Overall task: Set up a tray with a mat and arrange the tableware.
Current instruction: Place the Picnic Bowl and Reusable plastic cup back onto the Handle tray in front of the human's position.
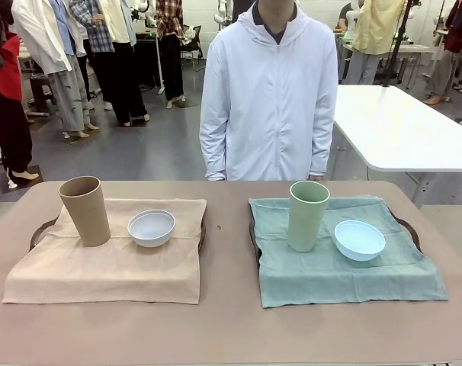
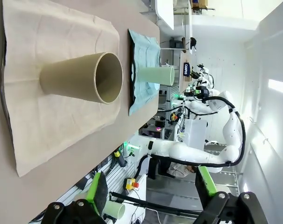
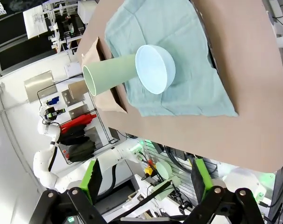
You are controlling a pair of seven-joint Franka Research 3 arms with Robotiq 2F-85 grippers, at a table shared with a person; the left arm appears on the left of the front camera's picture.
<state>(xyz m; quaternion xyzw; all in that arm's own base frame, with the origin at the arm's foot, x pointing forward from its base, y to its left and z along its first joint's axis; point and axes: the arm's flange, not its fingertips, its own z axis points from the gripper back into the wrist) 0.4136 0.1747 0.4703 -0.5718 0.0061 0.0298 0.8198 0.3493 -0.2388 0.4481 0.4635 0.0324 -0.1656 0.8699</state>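
Tan cup [image 1: 85, 210] upright and white bowl [image 1: 152, 227] beside it on beige mat [image 1: 109, 263], left. Green cup [image 1: 308, 216] and blue bowl [image 1: 359, 239] on teal mat [image 1: 345, 267], right. Left gripper [image 2: 151, 205] and right gripper [image 3: 146, 196] both spread wide, empty, off the table [image 1: 227, 320].

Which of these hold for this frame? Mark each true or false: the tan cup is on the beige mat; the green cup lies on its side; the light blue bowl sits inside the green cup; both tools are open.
1. The tan cup stands on the beige mat. True.
2. The green cup lies on its side. False: it stands upright on the green mat.
3. The light blue bowl sits inside the green cup. False: it rests on the mat beside it.
4. The left tool and right tool are open. True.
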